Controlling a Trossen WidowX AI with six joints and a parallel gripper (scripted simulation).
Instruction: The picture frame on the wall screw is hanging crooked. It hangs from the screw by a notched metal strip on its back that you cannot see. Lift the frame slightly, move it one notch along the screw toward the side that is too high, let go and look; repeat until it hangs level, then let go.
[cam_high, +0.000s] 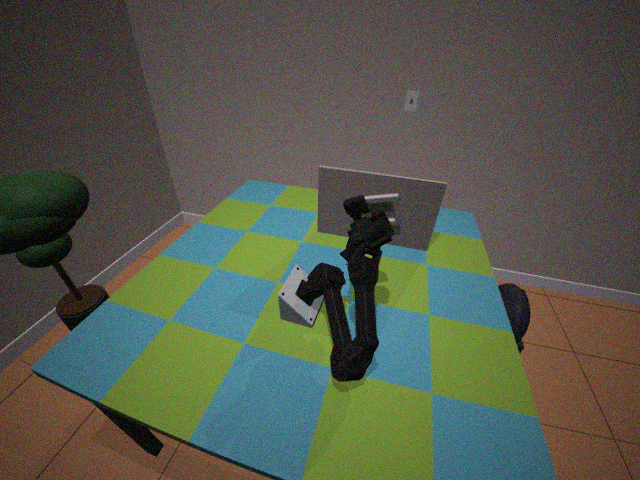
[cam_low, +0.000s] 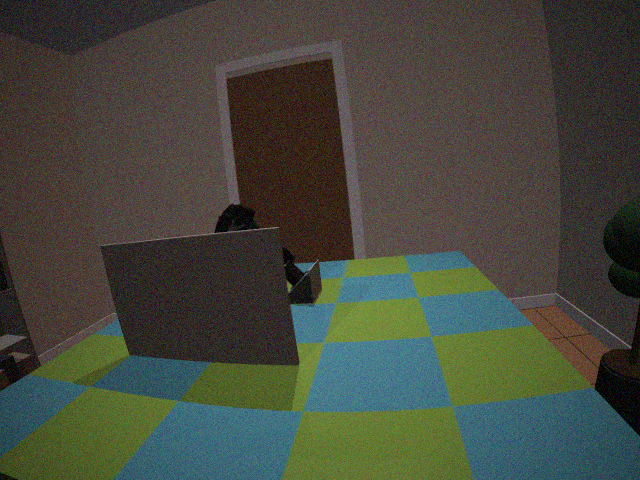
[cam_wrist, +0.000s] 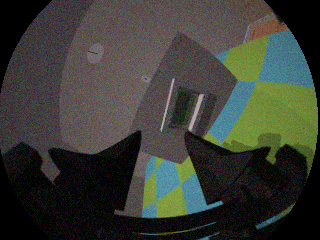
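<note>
Overhead, flat grey wall panel (cam_high: 413, 217), pale-rimmed picture frame (cam_high: 381, 204) — dark angular hand (cam_high: 390, 209) half-open, holding nothing

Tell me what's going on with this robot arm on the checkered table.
A single black robot arm is reaching toward a small picture frame hung on a gray upright panel at the far end of the checkered table. Its gripper is partly open and holds nothing. In the wrist view the frame sits just ahead of the fingers, apparently ungrasped, and whether it hangs level is hard to judge.
</note>
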